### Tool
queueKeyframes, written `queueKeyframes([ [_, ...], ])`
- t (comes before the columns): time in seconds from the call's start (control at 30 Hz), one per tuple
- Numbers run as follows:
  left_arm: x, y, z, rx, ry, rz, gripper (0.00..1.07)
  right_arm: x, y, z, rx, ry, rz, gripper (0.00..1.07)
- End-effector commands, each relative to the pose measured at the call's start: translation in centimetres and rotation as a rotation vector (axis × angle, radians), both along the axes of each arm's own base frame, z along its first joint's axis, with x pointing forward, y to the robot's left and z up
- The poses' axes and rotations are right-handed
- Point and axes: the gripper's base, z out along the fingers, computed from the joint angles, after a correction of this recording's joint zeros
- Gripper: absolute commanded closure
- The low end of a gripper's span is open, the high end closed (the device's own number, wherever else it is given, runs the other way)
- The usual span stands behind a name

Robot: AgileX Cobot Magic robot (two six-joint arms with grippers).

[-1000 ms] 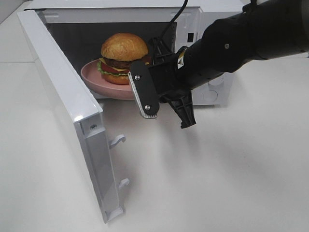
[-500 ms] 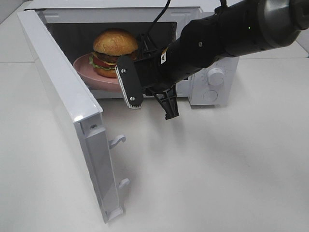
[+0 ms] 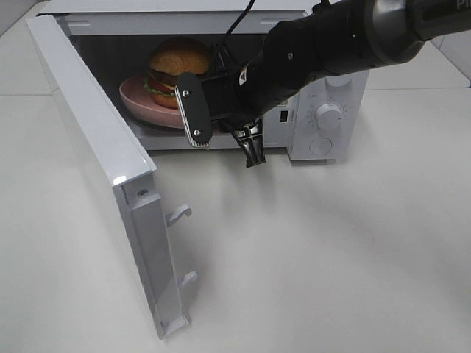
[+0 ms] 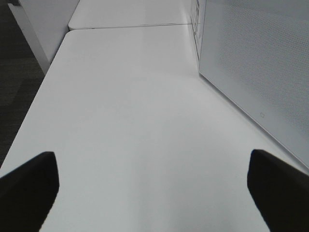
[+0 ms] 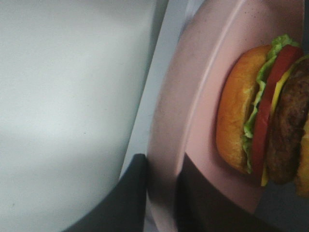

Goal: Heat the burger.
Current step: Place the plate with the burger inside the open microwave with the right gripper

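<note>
The burger (image 3: 175,65) sits on a round pink plate (image 3: 143,99) inside the open microwave (image 3: 335,88). My right gripper (image 3: 200,136) is shut on the plate's near right rim, at the cavity's mouth. The right wrist view shows the burger (image 5: 260,111) lying on the plate (image 5: 203,96), with the rim pinched between my two dark fingers (image 5: 133,198). My left gripper (image 4: 154,193) is open and empty over bare table. It does not show in the exterior view.
The microwave door (image 3: 96,147) stands wide open toward the front left, latch hooks on its edge. Its perforated outer face (image 4: 260,72) shows in the left wrist view. Two knobs (image 3: 329,115) sit on the microwave's right panel. The white table (image 3: 331,257) spreads in front.
My right gripper has carried the plate and burger left and then further back into the microwave cavity. The door has not moved.
</note>
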Motion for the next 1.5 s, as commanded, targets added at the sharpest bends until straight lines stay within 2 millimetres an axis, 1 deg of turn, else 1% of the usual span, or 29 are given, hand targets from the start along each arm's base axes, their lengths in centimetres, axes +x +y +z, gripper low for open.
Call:
queueKeyframes([
  [0.03,-0.2,0.0,0.0,-0.001,-0.021,0.000,0.07,1.4,0.4,1.6,0.063,-0.069,-0.027,1.07],
  [0.17,-0.2,0.0,0.0,-0.001,-0.021,0.000,0.07,2.4,1.0,1.5,0.060,-0.065,-0.036,1.07],
  [0.27,-0.2,0.0,0.0,-0.001,-0.021,0.000,0.07,2.7,1.1,1.6,0.065,-0.070,-0.038,1.07],
  [0.33,-0.2,0.0,0.0,0.000,-0.021,0.000,0.07,3.6,1.7,1.8,0.061,-0.080,-0.035,1.07],
  [0.5,-0.2,0.0,0.0,0.000,-0.021,0.000,0.07,4.5,2.2,1.8,0.042,-0.099,-0.023,1.07],
  [0.77,-0.2,0.0,0.0,0.000,-0.021,0.000,0.07,5.5,2.9,1.8,0.022,-0.118,-0.009,1.07],
  [0.87,-0.2,0.0,0.0,0.000,-0.021,0.000,0.07,5.4,3.3,1.8,0.023,-0.118,-0.001,1.07],
  [0.93,-0.2,0.1,0.0,0.002,-0.021,0.001,0.07,5.2,3.9,1.9,0.026,-0.122,0.010,1.07],
  [1.1,-0.2,0.1,0.0,0.002,-0.021,0.001,0.07,5.2,4.2,1.6,0.026,-0.122,0.015,1.07],
  [1.13,-0.2,0.1,0.0,0.003,-0.021,0.002,0.07,5.0,4.6,1.6,0.026,-0.122,0.023,1.07],
  [1.5,-0.2,0.1,0.0,0.005,-0.021,0.003,0.07,4.8,4.9,1.5,0.027,-0.113,0.024,1.07],
])
